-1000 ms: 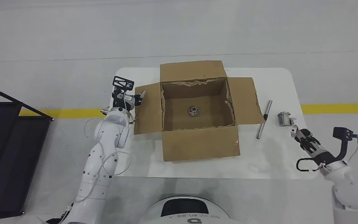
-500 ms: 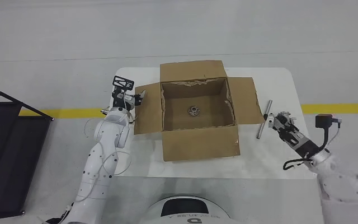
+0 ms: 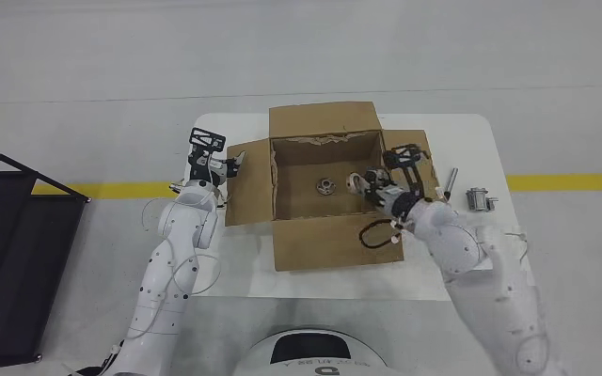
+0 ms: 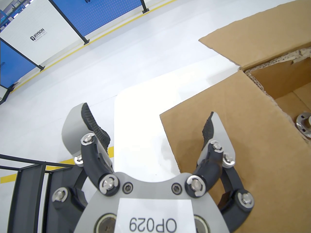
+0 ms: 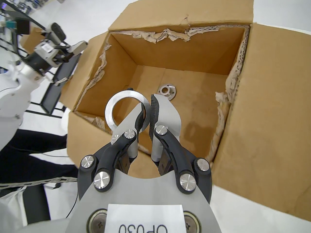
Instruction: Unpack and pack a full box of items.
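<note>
Right gripper moved from the table edge to over the open box, jaws nearly closed on a metal ring above its floor, left gripper unmoved beside the box, jaws wide, empty

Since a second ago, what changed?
Right gripper swung from the table's right edge to over the box, shut on a ring. Left gripper stayed open beside the box. Flange in the box, rod and small part on the table unmoved.

Half-seen parts
My right claw covers part of the ring; the flange runs off the edge.
</note>
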You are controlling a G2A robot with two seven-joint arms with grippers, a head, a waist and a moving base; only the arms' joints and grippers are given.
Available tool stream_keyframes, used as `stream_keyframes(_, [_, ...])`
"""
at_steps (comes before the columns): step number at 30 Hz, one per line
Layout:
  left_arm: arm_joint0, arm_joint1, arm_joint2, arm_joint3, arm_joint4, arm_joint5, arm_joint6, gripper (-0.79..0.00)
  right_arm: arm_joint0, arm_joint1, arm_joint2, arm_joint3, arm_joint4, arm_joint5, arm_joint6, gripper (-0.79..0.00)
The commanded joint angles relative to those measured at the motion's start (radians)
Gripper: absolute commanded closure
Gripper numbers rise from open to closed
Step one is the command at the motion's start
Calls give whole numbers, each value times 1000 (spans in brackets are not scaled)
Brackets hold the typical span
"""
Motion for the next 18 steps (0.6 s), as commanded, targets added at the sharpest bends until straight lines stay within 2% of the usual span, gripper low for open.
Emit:
stream_keyframes(1, [0, 0, 0, 0, 0, 0, 0, -785, 72, -12, -98, 64, -81, 81, -1, 0])
stream_keyframes(7, [0, 0, 0, 0, 0, 0, 0, -785, 203, -54, -281, 241, -192, 214, -25, 0])
stream_keyframes(10, [0, 0, 0, 0, 0, 0, 0, -785, 238, -68, -327, 290, -228, 250, -33, -86])
stream_keyframes(13, [0, 0, 0, 0, 0, 0, 0, -785, 259, -79, -352, 317, -260, 286, -35, -237])
stream_keyframes(18, [0, 0, 0, 0, 0, 0, 0, -785, 255, -83, -333, 299, -261, 305, -44, -302])
